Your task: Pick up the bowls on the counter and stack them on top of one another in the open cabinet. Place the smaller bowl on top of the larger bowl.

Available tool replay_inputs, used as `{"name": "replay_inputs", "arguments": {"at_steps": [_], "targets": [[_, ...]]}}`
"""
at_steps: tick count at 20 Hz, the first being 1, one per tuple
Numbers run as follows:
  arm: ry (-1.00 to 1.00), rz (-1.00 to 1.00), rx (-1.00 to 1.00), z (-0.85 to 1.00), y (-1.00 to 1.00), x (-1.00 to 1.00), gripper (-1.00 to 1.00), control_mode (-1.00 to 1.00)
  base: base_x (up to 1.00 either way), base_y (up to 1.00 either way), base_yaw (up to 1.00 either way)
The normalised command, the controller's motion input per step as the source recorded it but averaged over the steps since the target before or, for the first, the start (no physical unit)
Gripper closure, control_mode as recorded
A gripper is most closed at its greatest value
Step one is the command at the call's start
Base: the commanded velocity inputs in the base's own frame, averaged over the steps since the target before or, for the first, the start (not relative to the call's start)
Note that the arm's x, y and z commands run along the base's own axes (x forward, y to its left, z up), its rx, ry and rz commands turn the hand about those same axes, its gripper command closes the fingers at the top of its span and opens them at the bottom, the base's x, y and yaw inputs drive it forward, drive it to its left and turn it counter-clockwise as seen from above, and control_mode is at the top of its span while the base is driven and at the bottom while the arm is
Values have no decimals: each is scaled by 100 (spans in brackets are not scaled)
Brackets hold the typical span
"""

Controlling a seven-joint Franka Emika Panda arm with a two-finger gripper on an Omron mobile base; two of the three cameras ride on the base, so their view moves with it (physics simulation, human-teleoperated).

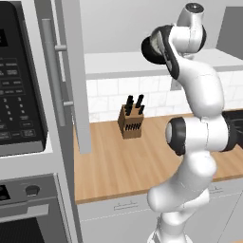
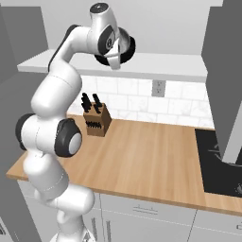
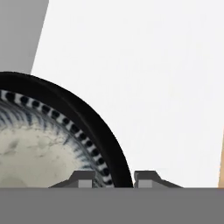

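Shallow round black-walled bowl with grey speckled interior [image 3: 39, 144], its rim clamped between the two dark fingers of the gripper [image 3: 114, 177], held above the flat white cabinet shelf [image 3: 144, 78]; wooden knife block [image 1: 130, 122] stands on the light-brown counter [image 1: 123, 166] below.

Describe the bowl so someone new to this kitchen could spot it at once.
Start at the wooden counter and look up to the white cabinet shelf above the knife block. The bowl is at the arm's tip, in the gripper: round, black outside, speckled grey inside.
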Motion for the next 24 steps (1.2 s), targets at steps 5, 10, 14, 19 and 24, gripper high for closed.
{"name": "replay_inputs", "arguments": {"at_steps": [5,10,14,19,24], "targets": [[-8,0,0,-5,-2,-51,-100,-100,0,0,0],[-26,0,0,-32,-4,-100,-100,-100,0,0,0],[-30,0,0,-97,-18,-100,-100,-100,0,0,0],[-2,0,-13,-100,-19,-100,-100,-100,0,0,0],[0,0,-21,-100,-33,-100,-100,-100,0,0,0]]}}
